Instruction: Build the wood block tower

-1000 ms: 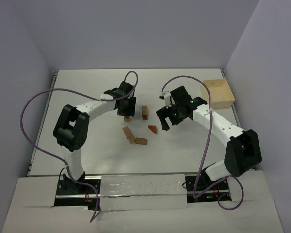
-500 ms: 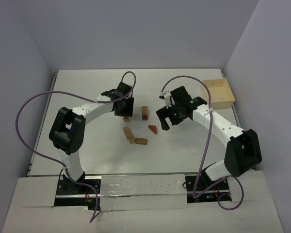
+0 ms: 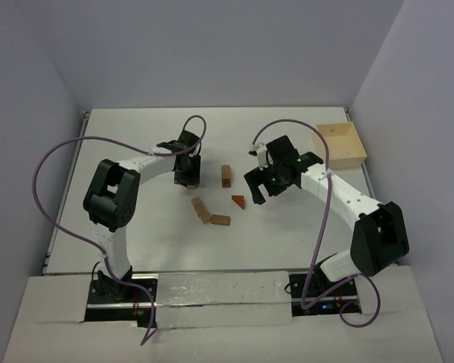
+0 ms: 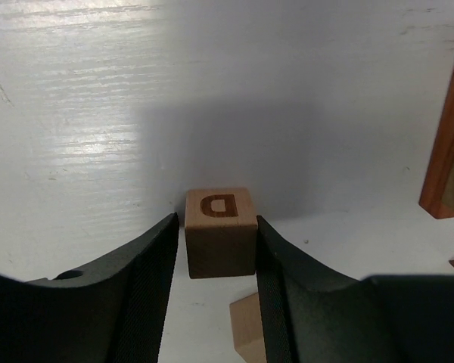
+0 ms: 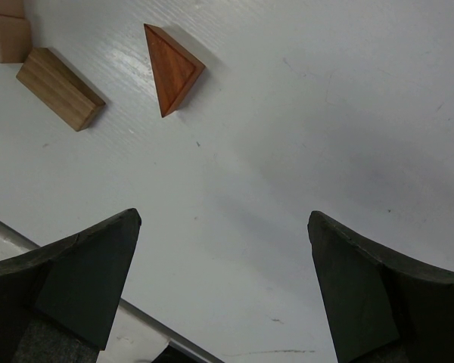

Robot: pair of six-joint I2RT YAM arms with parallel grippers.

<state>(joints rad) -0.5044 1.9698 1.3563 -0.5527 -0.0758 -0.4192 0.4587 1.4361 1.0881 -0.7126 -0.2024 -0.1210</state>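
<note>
My left gripper straddles a tan cube marked D. Its right finger touches the cube and a thin gap shows at its left finger; I cannot tell whether the cube is lifted. A reddish bar stands upright just right of it. A reddish triangular wedge lies apart on the table, and a tan bar and a brown block touch at their ends. My right gripper is wide open and empty beside the wedge, above bare table.
A pale wooden square box stands at the back right corner of the white table. Purple cables loop over both arms. The tan bar lies left of the wedge in the right wrist view.
</note>
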